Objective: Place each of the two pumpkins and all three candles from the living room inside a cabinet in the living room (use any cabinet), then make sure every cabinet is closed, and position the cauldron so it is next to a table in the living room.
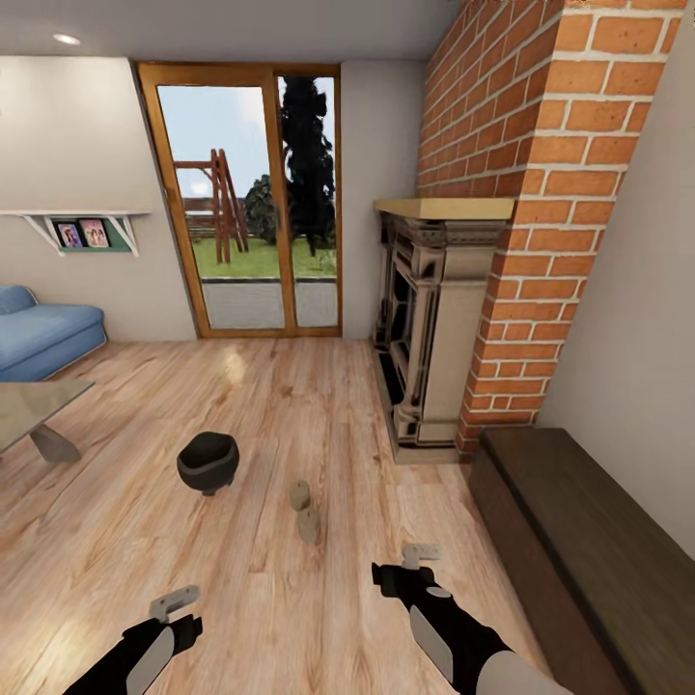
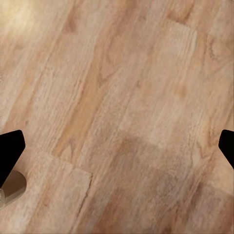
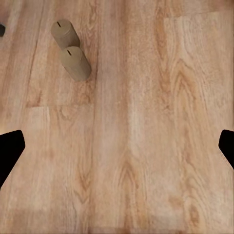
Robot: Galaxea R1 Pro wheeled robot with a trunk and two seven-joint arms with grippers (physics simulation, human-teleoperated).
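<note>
Glossy grey low table surface [image 1: 39,401] sits far left; the round-bellied matte black cauldron [image 1: 208,461] stands near it, then two tan cylindrical candles [image 1: 305,510] touching. Both grippers, left [image 1: 176,600] and right [image 1: 421,554], hold their fingers wide, empty. Best approach the nearer candle squarely, avoiding its neighbour, with the long dark-brown wooden cabinet [image 1: 589,541] waiting rightmost.

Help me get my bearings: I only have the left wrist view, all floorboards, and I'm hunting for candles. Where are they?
Observer: Two candles stand close together on the floor, ahead between the arms, nearer the right gripper.
Operator: And the cauldron?
Observer: The cauldron sits on the floor left of the candles, ahead of the left gripper, apart from the table.
Operator: Any cabinet close by?
Observer: The cabinet runs along the right wall next to the fireplace, with no drawer pulled out.
</note>
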